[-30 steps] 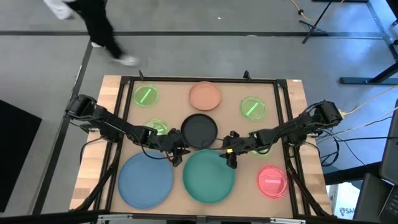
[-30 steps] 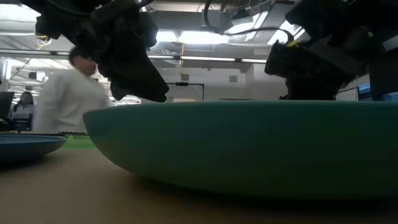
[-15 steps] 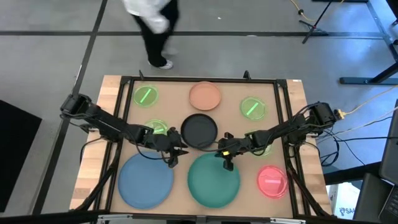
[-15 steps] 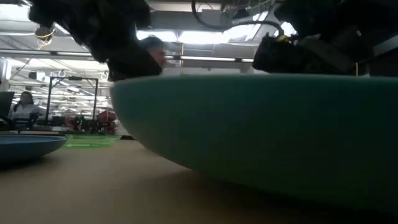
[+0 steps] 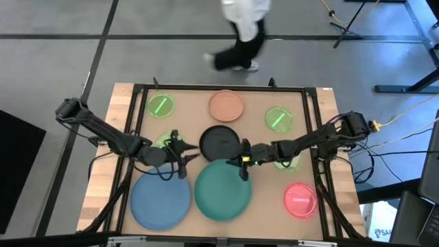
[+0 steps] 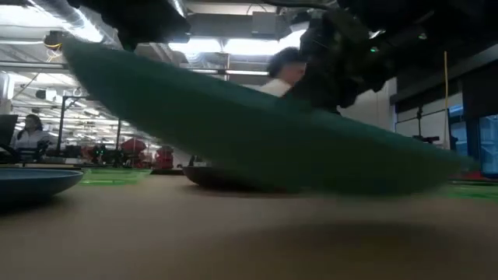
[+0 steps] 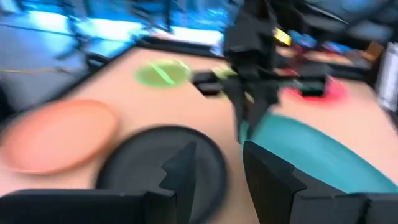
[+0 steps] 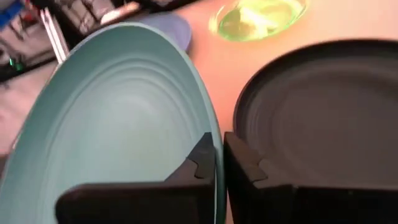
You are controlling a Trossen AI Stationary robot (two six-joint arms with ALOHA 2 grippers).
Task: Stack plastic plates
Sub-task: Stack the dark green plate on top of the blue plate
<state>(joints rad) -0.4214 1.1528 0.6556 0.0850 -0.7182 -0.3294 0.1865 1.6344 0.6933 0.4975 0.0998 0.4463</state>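
My right gripper is shut on the large teal plate, which hangs tilted at the table's near middle. My left gripper stands open just left of it and holds nothing. The blue plate lies flat at the near left, and the black plate lies just beyond the teal one. The peach plate lies at the far middle. Green plates lie at the far left, the far right and beside my left gripper. The pink plate lies at the near right. My right gripper pinches the teal plate's far rim between its two fingers, one over the plate's inner face and one outside. The fingers come from the table's right. The plate is tilted, its left side raised, and it looks clear of the table.
A fourth green plate lies partly under my right arm. A black frame runs round the work area. A person walks on the floor beyond the far edge. Bare table shows between the plates.
My right gripper has taken hold of the teal plate's rim and gone toward the table's left. The plate lay flat, and is now lifted, tilted and shifted left. My left gripper has drawn back toward the table's left, still open.
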